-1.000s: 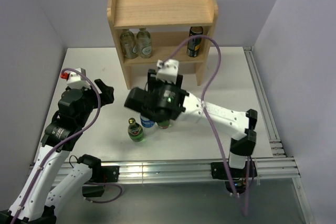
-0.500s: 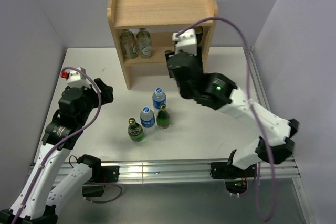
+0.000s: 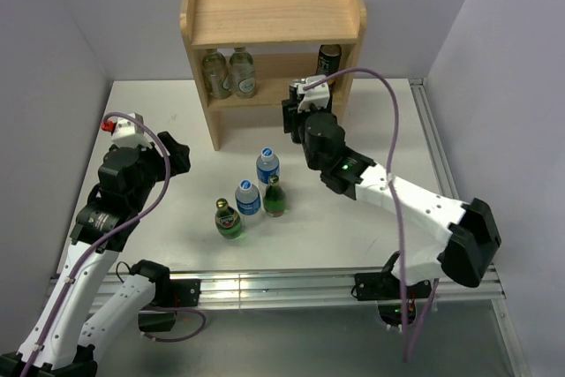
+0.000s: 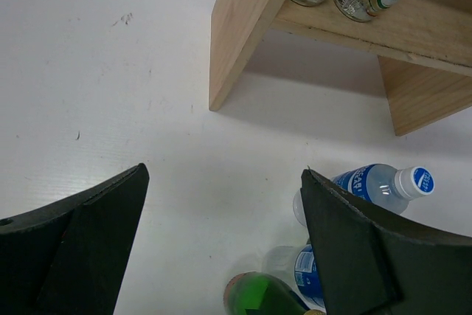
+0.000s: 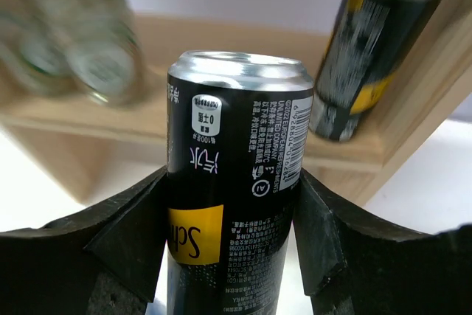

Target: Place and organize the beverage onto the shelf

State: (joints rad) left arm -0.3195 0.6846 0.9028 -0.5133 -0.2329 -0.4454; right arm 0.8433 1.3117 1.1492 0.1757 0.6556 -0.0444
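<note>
Black aluminium can with a yellow band: clamped upright between the fingers of the right gripper, long axis vertical, top rim level. The jaws are closed against its sides. The gripper sits just in front of the shelf, low and facing the lower board. In the right wrist view the open stretch of that board lies at 12 o'clock from the held can. A second can already stands on the board at 1 o'clock, and the glass bottles blur at 10 o'clock. Judgement: the placement turns on pushing straight ahead along 12 o'clock, keeping the can vertical and beside its twin without touching it. The right arm is much the nearer to the shelf. The left gripper hangs with its jaws wide apart and nothing between them over the table. Two water bottles and two green bottles stand unshelved, at 4 to 5 o'clock in the left wrist view.
</note>
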